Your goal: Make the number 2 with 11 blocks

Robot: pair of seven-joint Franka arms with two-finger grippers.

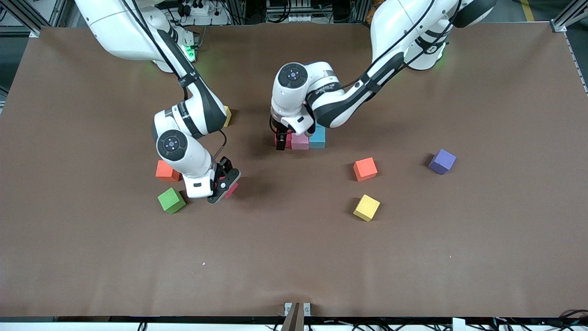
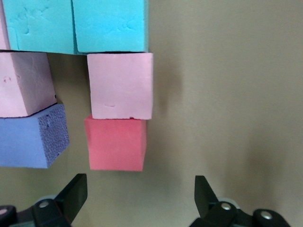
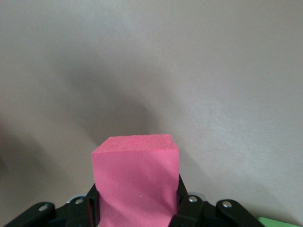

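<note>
Right pincer (image 3: 137,208) pinching crimson block (image 3: 136,182), left pincer (image 2: 141,194) spread above the number 2 (image 1: 301,139).

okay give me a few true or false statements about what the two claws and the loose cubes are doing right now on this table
1. The right claw is shut on a crimson cube. True.
2. The left claw grips the pink cube. False: it is open over the crimson cube beside it, holding nothing.
3. The green cube lies nearer to the front camera than the orange cube beside it. True.
4. The purple cube is stacked on the yellow cube. False: both lie apart on the table.
</note>
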